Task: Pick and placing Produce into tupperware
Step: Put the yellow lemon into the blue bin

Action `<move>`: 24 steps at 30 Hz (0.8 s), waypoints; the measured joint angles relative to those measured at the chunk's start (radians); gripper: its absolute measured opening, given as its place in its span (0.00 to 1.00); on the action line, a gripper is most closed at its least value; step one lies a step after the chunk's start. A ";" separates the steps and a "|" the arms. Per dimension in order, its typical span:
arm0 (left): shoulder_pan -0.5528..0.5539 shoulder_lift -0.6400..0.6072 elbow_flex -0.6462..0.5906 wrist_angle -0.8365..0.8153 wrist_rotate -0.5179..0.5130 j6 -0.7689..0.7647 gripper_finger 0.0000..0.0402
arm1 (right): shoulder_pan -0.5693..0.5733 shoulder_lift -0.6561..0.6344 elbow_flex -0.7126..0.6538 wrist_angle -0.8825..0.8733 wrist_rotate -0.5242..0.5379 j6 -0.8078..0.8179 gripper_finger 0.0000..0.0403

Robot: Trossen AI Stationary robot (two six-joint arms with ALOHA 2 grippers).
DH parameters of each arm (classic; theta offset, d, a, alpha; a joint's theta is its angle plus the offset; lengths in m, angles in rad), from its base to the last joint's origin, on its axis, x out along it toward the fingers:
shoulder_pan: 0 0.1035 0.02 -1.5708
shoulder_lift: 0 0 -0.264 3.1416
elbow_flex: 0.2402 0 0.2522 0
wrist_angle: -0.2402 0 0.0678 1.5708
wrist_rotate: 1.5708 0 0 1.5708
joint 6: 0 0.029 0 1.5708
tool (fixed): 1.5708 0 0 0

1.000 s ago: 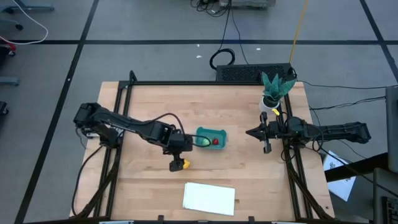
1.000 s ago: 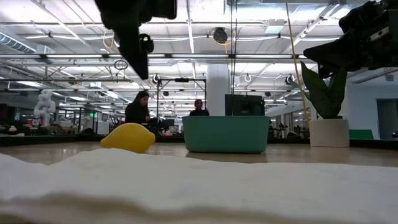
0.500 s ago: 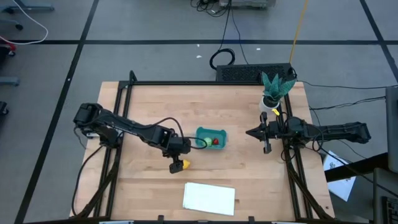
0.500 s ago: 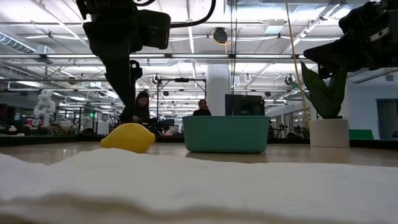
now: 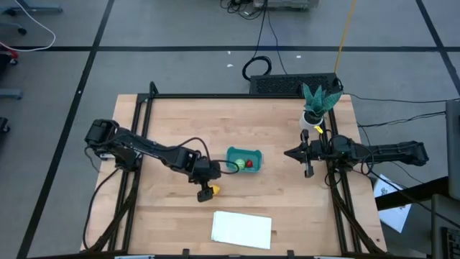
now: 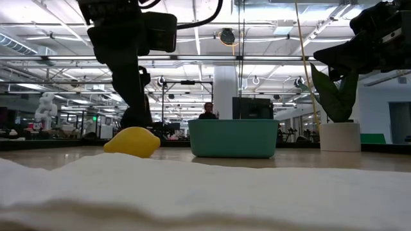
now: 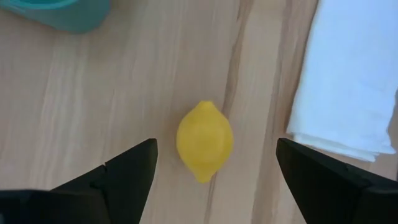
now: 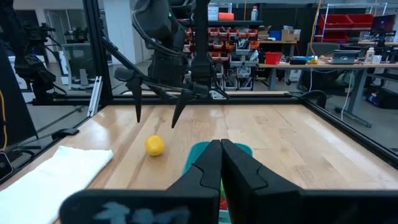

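The yellow lemon (image 7: 204, 140) lies on its side on the wooden table, left of the teal tupperware (image 5: 244, 159). A red strawberry (image 5: 249, 163) and a light-green ball (image 5: 235, 165) sit inside the tub. My left gripper (image 7: 216, 142) hangs open just above the lemon and points steeply down. One finger stands on each side of the lemon, clear of it. In the right wrist view its fingertips (image 8: 174, 123) stand a little above the lemon (image 8: 155, 145). My right gripper (image 5: 290, 153) waits shut at the table's right side, level, pointing toward the tub.
A flat white sheet (image 5: 242, 229) lies near the table's front edge, close to the lemon. A potted plant (image 5: 316, 104) stands at the far right. Bare wood lies left of and beyond the tub. People sit in the room beyond the table.
My left gripper has come down toward the lemon, staying open, and now stands low over it. The lemon, the tub and my right arm have kept still.
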 joint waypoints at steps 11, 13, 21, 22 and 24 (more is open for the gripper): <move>-0.031 0.050 -0.002 0.046 -0.042 0.038 0.84 | 0.000 0.000 0.000 0.000 0.000 0.000 0.00; -0.035 0.074 -0.001 0.052 -0.043 0.046 0.84 | 0.000 0.000 0.000 -0.001 0.000 0.000 0.00; -0.036 0.137 -0.002 0.059 -0.040 0.057 0.84 | 0.000 0.000 0.000 -0.007 0.000 0.004 0.00; -0.036 0.144 -0.002 0.059 -0.038 0.061 0.84 | 0.000 0.000 0.000 -0.007 0.000 0.004 0.00; -0.036 0.160 -0.002 0.058 -0.036 0.064 0.84 | 0.000 0.000 0.000 -0.008 0.000 0.004 0.00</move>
